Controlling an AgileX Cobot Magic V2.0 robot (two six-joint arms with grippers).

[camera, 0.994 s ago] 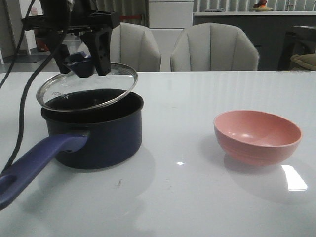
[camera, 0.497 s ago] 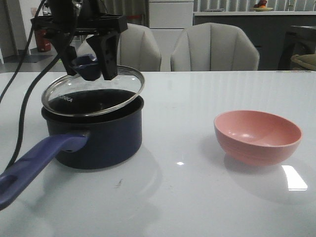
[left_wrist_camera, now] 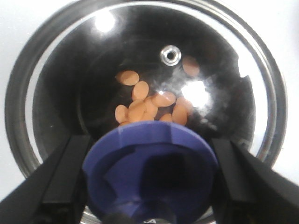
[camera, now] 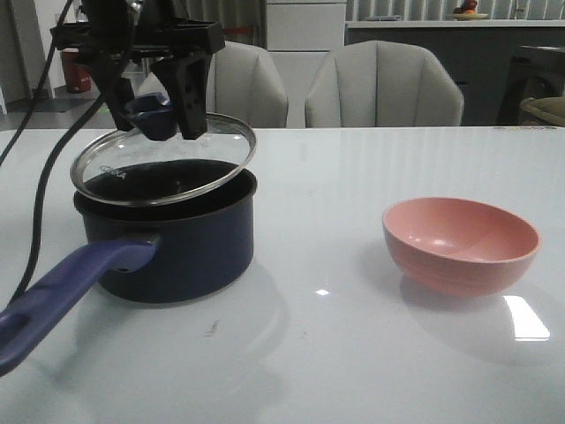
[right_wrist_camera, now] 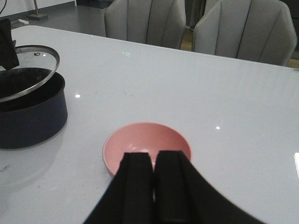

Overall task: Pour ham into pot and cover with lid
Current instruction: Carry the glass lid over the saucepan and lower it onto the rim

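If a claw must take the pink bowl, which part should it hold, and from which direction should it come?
Probably the rim of the round pink bowl, from above. It stands upright and open, with smooth curved sides that offer little hold, so one finger inside and one outside the thin edge seems safest. The nearer right claw has free space around the bowl.

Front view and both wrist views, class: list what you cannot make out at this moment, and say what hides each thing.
- Ham: unseen in the front view, behind the pot wall; in the left wrist view the lid knob covers some slices.
- Lid lettering: partly readable, cut short by tilt and glare.
- Pot handle: its end leaves the front view's edge.
- Pink bowl: near rim hidden by the right gripper in the right wrist view.
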